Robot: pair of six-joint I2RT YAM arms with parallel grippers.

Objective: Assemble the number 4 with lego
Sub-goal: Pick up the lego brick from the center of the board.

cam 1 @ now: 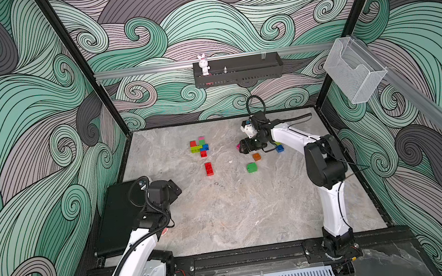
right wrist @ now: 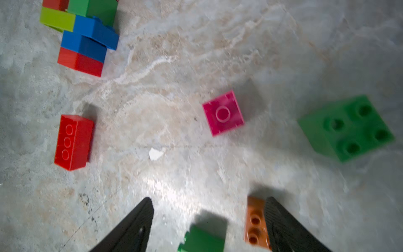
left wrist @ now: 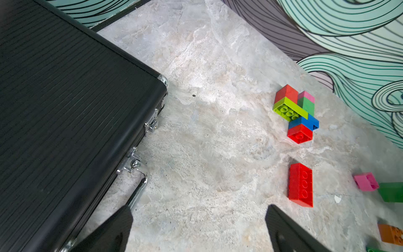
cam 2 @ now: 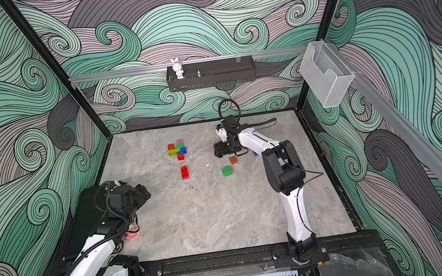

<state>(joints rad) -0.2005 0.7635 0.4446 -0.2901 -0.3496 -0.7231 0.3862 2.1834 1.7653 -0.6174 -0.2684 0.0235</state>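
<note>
Right claw (right wrist: 209, 199): fingers spread, nothing between the pads, gripping nothing. It hangs low over the loose bricks on the far right part of the counter (cam 1: 239, 215). The wrist view is blurred.
- The pink brick (right wrist: 222, 113) lies just beyond my fingertips and apart from them, hollow underside toward the wrist camera.
- The orange brick (right wrist: 255, 222) lies right against the inner face of one finger. I cannot tell whether they touch.
- A green brick (right wrist: 202, 240) lies under the gap between the fingers, back toward the wrist.
- A second green brick (right wrist: 346, 128), four hollow studs showing, lies outside that same finger, near the pink one.
- A blue brick (cam 1: 280, 148) lies beside my right forearm.

Left claw (left wrist: 198, 209): spread wide and empty, above bare counter beside the black case (left wrist: 65, 109).
- The long red brick (left wrist: 301, 185) is the nearest piece. It lies flat just past one fingertip, not touching it.
- The joined bricks (left wrist: 295, 113) lie farther out. Red, lime, green, pink, blue and red pieces are pressed together in one flat cluster.

In both top views the cluster lies toward the far middle of the counter. The long red brick lies just on the near side of it. Both sit between my two claws, and the left claw is well apart from them.
</note>
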